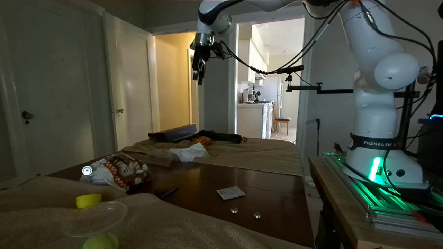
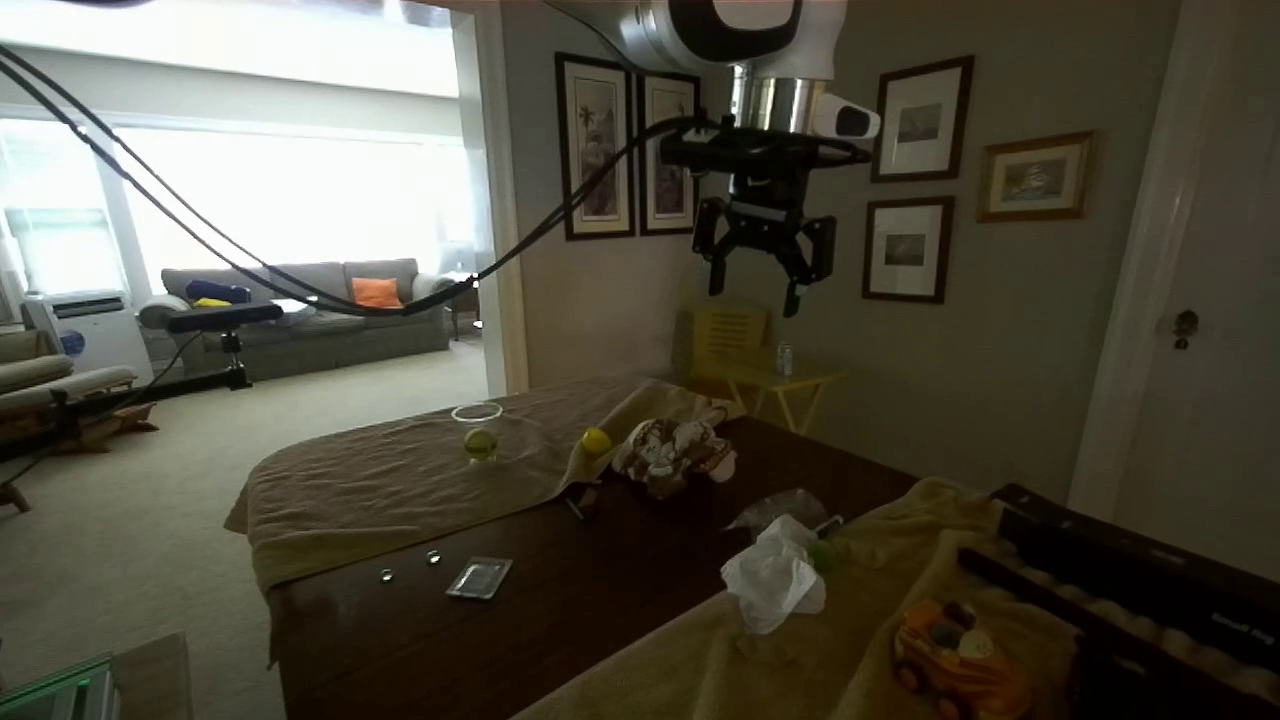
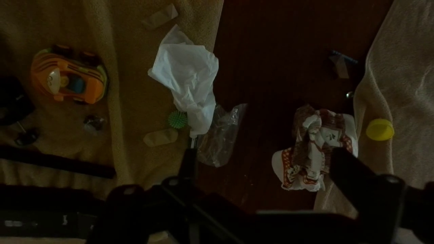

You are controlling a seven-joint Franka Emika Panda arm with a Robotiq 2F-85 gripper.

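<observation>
Tissue [image 3: 191, 79] tapers lengthwise toward the wide-spread tool [image 3: 264, 151] in the wrist view; towels [image 2: 380, 490] drape the brown counter [image 2: 590, 600], framed pictures [image 2: 922, 120] hang beyond.

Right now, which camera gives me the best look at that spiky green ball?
The wrist view: seen from above, the spiky green ball shows almost whole, its spikes visible. Elsewhere I can find the ball only in an exterior view, as a blurred patch beside the white tissue.
</observation>
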